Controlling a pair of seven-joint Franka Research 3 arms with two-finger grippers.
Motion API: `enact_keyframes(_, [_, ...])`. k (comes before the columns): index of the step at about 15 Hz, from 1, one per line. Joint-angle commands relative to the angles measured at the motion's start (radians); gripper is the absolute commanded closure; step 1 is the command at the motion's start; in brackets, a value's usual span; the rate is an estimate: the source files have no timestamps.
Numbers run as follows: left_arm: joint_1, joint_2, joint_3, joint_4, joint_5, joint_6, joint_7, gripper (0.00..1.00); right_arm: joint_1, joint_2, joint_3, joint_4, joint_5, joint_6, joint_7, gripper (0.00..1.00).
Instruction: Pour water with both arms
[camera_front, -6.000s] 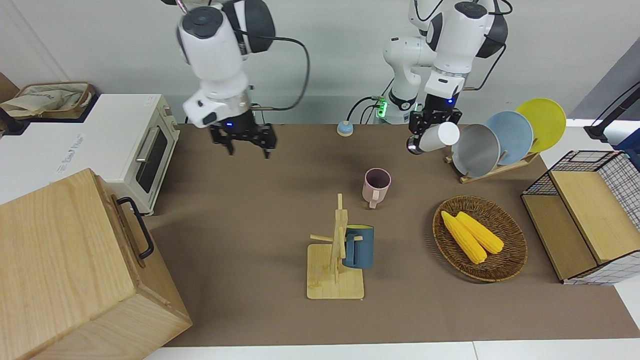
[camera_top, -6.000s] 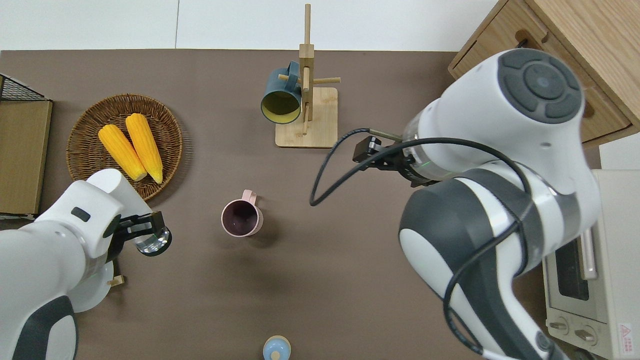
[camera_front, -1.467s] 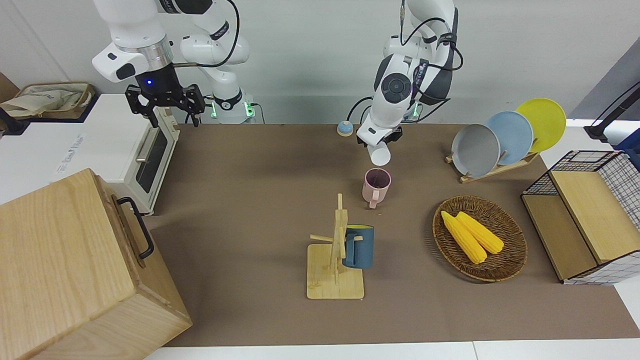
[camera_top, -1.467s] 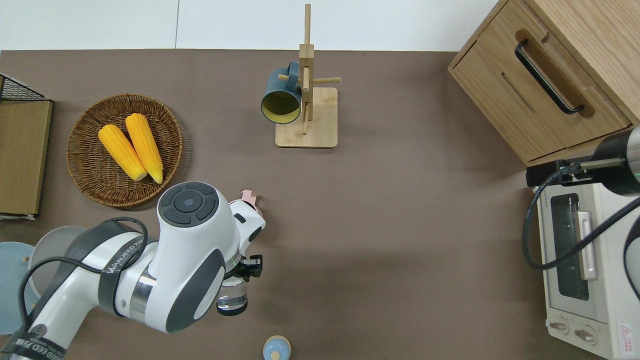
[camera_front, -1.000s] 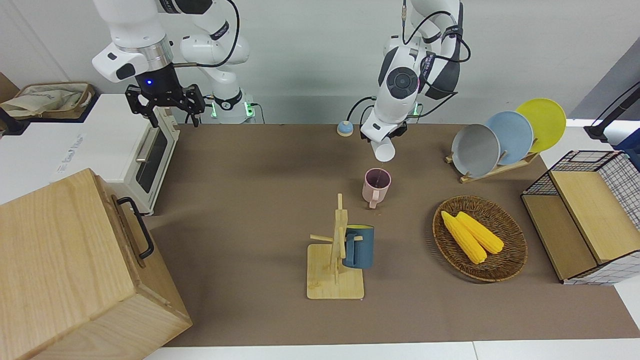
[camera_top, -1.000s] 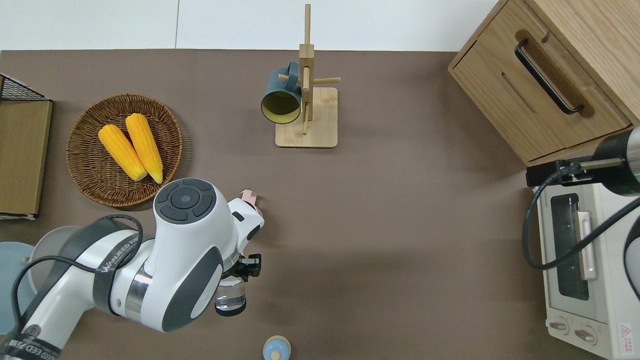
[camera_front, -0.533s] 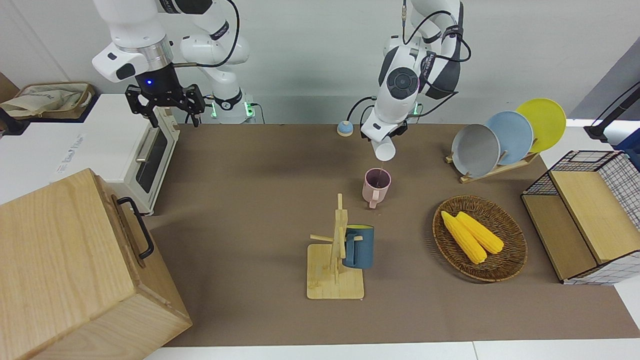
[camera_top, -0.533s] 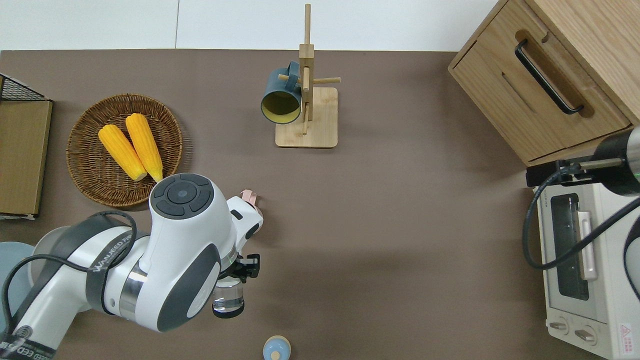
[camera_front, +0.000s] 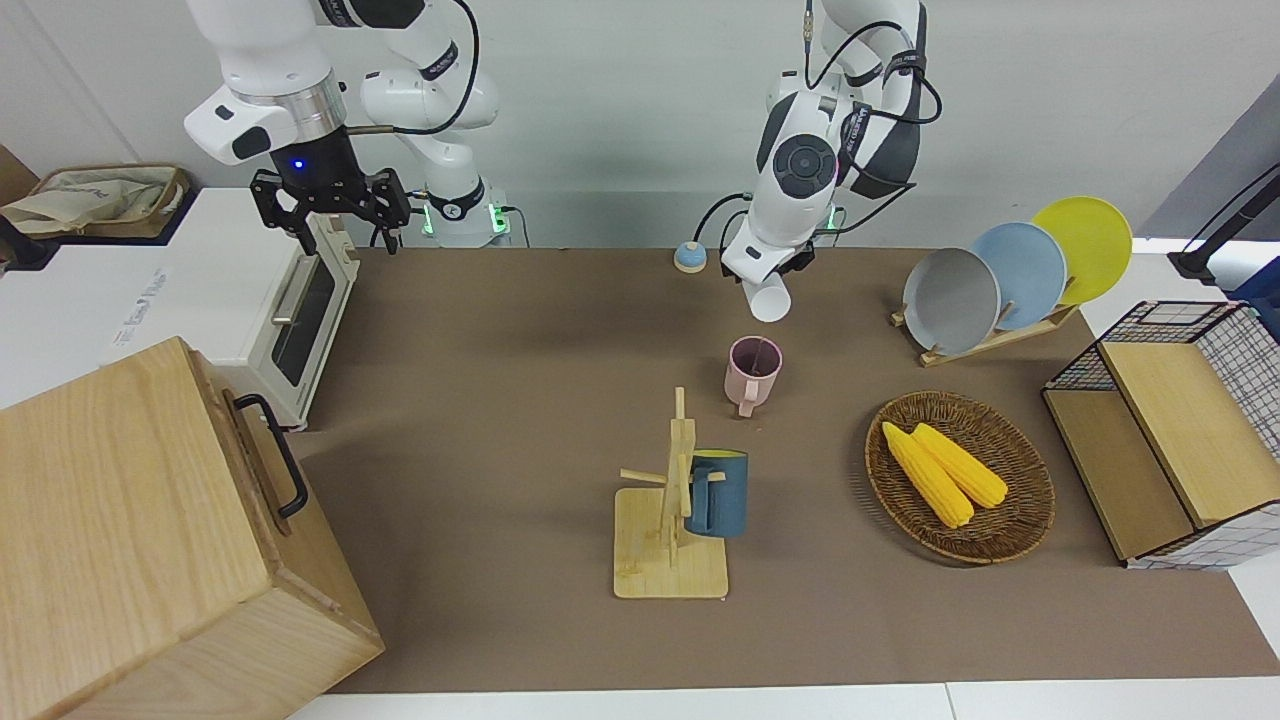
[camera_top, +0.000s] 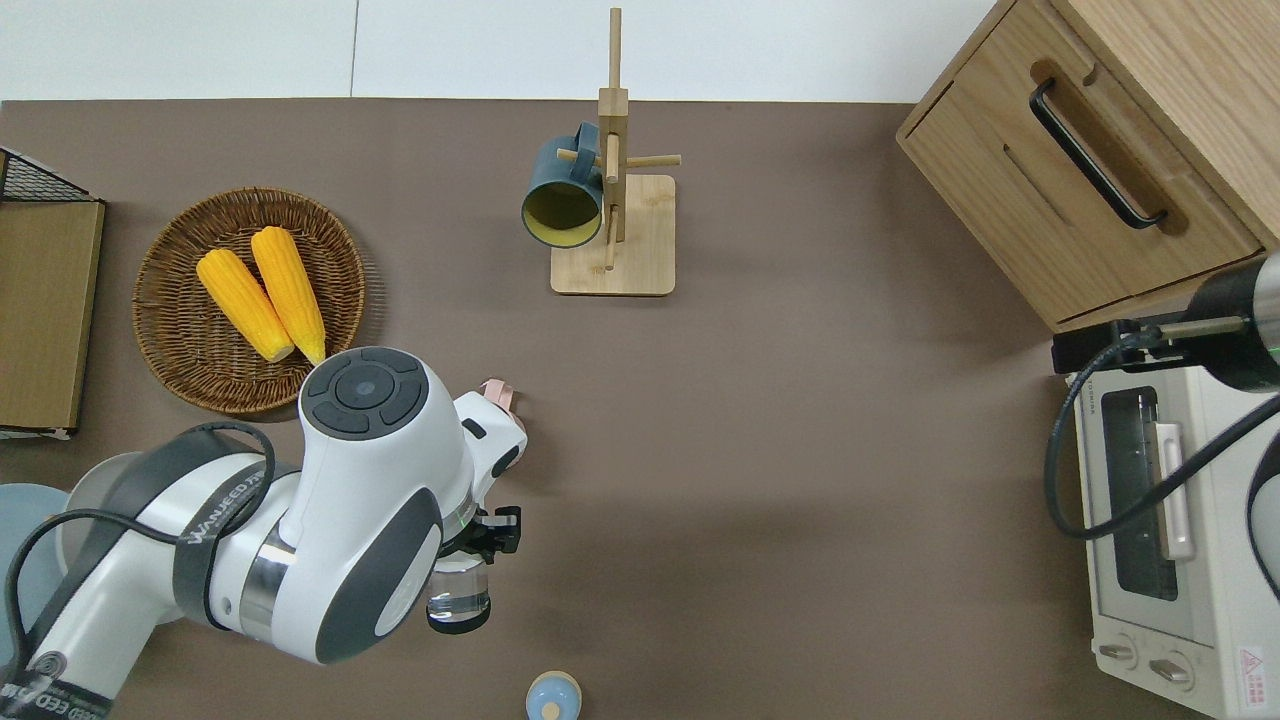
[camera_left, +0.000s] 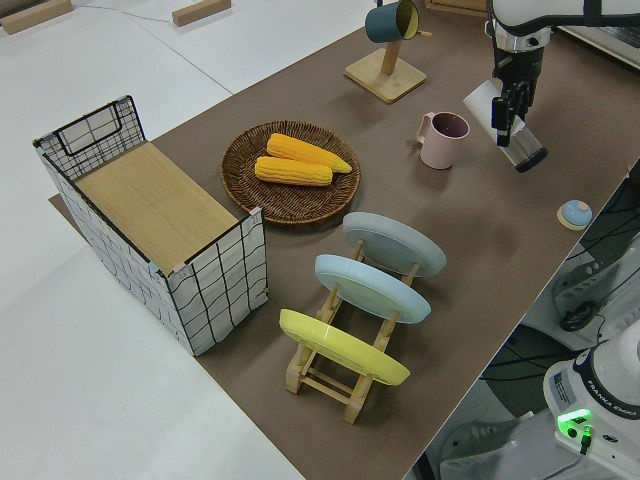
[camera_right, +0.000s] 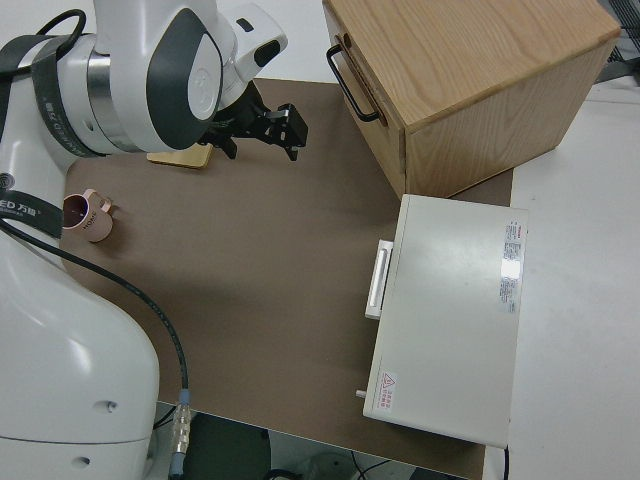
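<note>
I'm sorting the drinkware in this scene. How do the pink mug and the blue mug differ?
The pink mug stands upright on the table; the blue mug hangs on the wooden mug stand. The pink mug sits under the tilted cup in the left gripper; the blue mug is farther from the robots. Both have a handle.

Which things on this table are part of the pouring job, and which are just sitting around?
In use: left claw holding the tilted clear cup; pink mug under it. Right arm parked.

Lying about: blue mug on wooden rack, corn basket, plate rack, toaster oven, wooden cabinet, wire crate.
</note>
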Motion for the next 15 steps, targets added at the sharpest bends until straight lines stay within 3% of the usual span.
enact_keyframes(1, [-0.003,-0.06,0.001,-0.062,0.005,0.093,-0.018,1.0,-0.004,-0.018,0.0,-0.016,0.003,-0.004,-0.016,0.009])
enact_keyframes(5, [-0.004,-0.164,0.001,-0.197,0.005,0.271,-0.02,1.0,-0.004,-0.016,0.0,-0.016,0.003,-0.004,-0.014,0.009])
enact_keyframes(9, [-0.006,-0.225,-0.008,-0.276,0.005,0.358,-0.061,1.0,-0.004,-0.016,0.0,-0.016,0.003,-0.004,-0.016,0.009])
enact_keyframes(15, [-0.004,-0.232,-0.013,-0.3,0.007,0.402,-0.101,1.0,-0.004,-0.016,0.0,-0.016,0.003,-0.004,-0.016,0.009])
